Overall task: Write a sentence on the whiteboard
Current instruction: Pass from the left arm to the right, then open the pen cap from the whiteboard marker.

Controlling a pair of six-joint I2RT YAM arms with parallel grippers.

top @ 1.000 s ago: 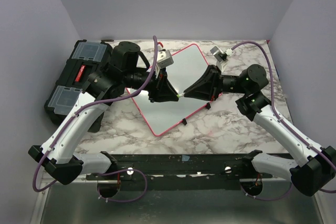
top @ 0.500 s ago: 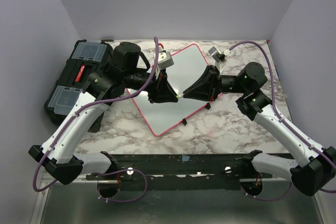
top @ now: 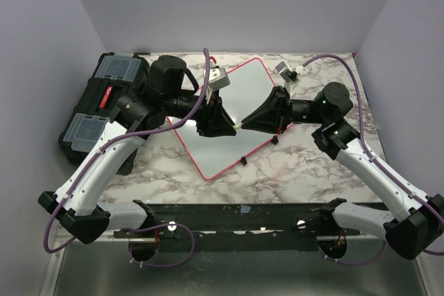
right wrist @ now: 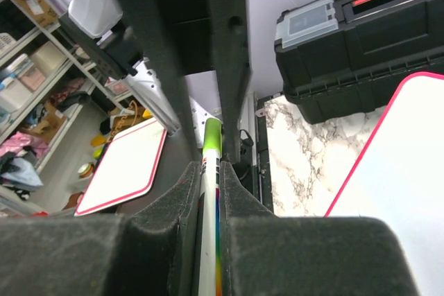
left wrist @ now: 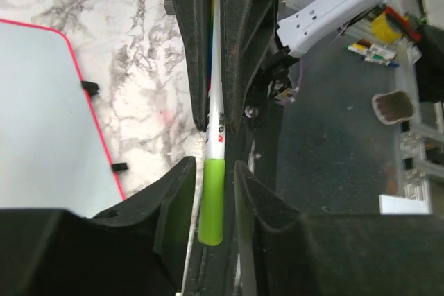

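Overhead, one whiteboard (top: 220, 154) lies tilted at centre frame, with one black toolbox (top: 97, 105) at upper left. Two grippers meet above the board. The right gripper (top: 248, 124) clamps the single marker (left wrist: 216, 126). The left gripper (top: 229, 128) has its fingers flanking the green cap (left wrist: 212, 202), with slim gaps showing. The marker's tip is hidden.

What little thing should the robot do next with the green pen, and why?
Probably close the left gripper on the marker's lime-green cap and pull it off. The cap is on, a slim gap seems to show beside it, the right gripper clamps the white marker barrel, and the white red-rimmed whiteboard looks blank.
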